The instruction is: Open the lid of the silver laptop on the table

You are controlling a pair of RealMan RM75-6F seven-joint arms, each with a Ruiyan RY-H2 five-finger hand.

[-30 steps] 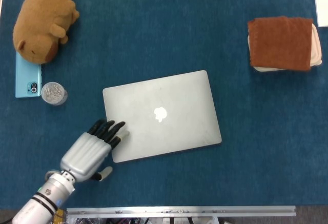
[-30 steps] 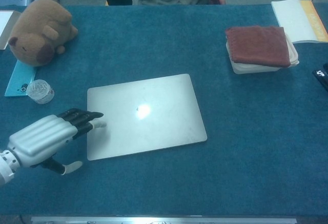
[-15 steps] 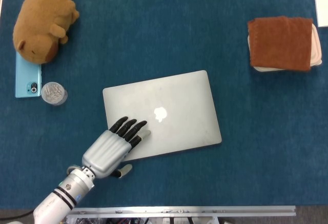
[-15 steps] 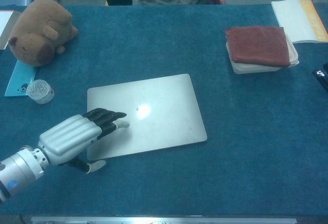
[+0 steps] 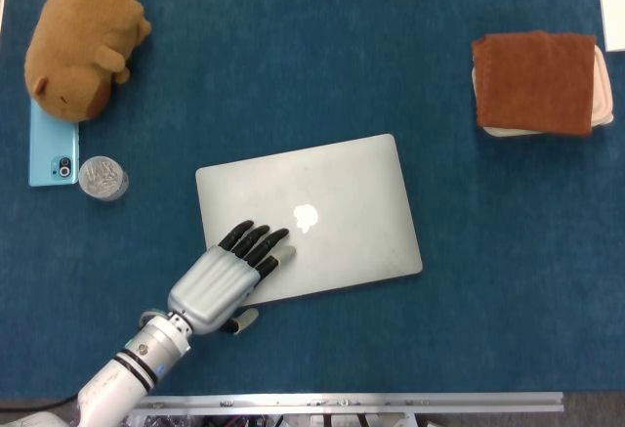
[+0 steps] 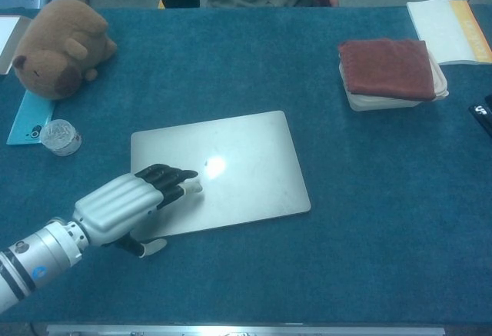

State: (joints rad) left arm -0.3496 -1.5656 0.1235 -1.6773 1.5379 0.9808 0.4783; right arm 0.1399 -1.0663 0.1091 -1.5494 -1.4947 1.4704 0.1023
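The silver laptop (image 5: 332, 202) (image 6: 246, 163) lies closed and flat in the middle of the blue table, its logo facing up. My left hand (image 5: 223, 280) (image 6: 127, 201) lies over the lid's near left corner, fingers (image 5: 256, 244) stretched out flat across the lid toward the logo. Its thumb (image 5: 241, 321) hangs below the laptop's near edge, over the cloth. The hand holds nothing. My right hand appears in neither view.
A brown plush animal (image 5: 80, 44) sits at the far left on a light blue phone (image 5: 51, 153), with a small round clear tub (image 5: 103, 178) beside it. A rust-red towel on a white box (image 5: 539, 83) stands at the far right. A book (image 6: 453, 30) lies at the right edge.
My left hand has slid right and forward, from the laptop's left edge onto the lid, fingers now near the logo. The laptop has not moved.
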